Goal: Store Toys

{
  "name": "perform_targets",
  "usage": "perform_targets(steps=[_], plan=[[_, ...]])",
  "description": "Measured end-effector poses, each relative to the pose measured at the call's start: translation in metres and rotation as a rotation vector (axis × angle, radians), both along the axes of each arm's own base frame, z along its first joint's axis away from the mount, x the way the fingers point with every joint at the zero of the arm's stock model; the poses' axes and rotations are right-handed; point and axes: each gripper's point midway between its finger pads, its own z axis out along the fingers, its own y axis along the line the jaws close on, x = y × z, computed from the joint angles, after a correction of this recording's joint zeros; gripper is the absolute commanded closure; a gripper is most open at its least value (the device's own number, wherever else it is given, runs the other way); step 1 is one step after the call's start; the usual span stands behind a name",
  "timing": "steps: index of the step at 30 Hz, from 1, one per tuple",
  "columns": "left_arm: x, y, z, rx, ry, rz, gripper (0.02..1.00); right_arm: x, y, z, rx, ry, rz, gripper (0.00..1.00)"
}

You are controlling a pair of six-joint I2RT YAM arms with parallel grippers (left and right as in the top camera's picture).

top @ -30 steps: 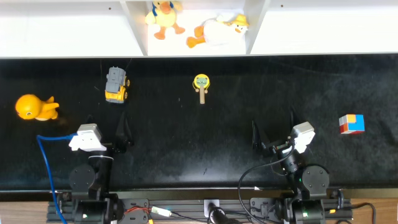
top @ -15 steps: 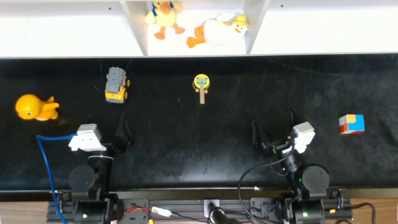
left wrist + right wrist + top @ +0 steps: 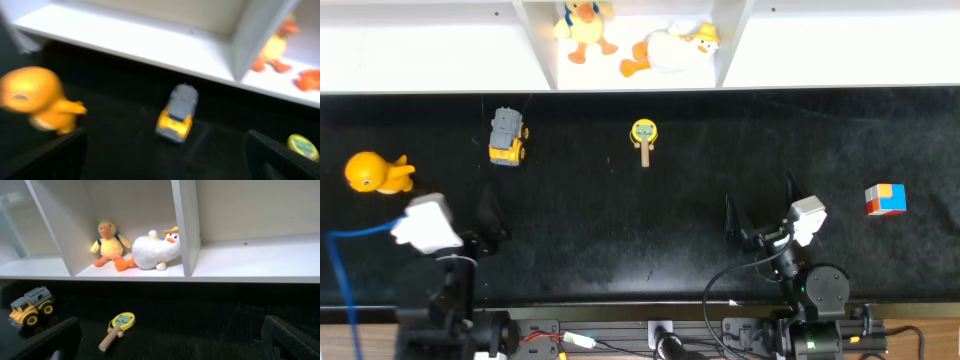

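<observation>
— Where are the toys?
— On the black worktop (image 3: 620,230): orange toy (image 3: 375,172) far left, truck (image 3: 507,135) upper left, paddle (image 3: 644,140) centre, cube (image 3: 885,199) right. A yellow duck (image 3: 585,25) and a white duck (image 3: 670,48) sit in the shelf (image 3: 420,50) at top.
— The arms?
— The left gripper (image 3: 485,228) and right gripper (image 3: 760,208) are low in frame, jaws spread wide.

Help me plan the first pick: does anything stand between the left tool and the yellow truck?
Nothing visible does. Only bare black table lies between the open left tool and the yellow truck; the orange toy sits apart, off to the side.
</observation>
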Motion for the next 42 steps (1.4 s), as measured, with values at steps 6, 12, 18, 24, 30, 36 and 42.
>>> perform_targets(steps=[6, 12, 18, 24, 30, 36, 42], plan=[[0.003, 0.024, 0.054, 0.078, 0.07, 0.127, 0.023, 0.0, 0.0, 0.0, 0.0, 0.0, 0.0, 0.005], [0.023, 0.042, 0.068, 0.152, 0.182, 0.171, 0.025, 0.0, 0.0, 0.0, 0.0, 0.0, 0.0, 0.007], [0.027, 0.075, 0.048, 0.119, 0.287, 0.245, 0.023, 0.0, 0.0, 0.0, 0.0, 0.001, 0.0, 0.005], [0.017, 0.118, 0.04, 0.063, 0.306, 0.322, 0.023, 0.0, 0.0, 0.0, 0.0, 0.0, 0.0, 0.005], [0.018, 0.156, 0.027, 0.024, 0.336, 0.361, 0.02, 0.0, 0.0, 0.0, 0.0, 0.0, 0.0, 0.005], [0.03, 0.17, -0.008, 0.018, 0.454, 0.301, 0.02, 0.0, 0.0, 0.0, 0.001, 0.0, 0.0, 0.005], [0.042, 0.18, -0.031, 0.012, 0.506, 0.254, 0.02, 0.0, 0.0, 0.0, 0.0, 0.001, 0.0, 0.007]])
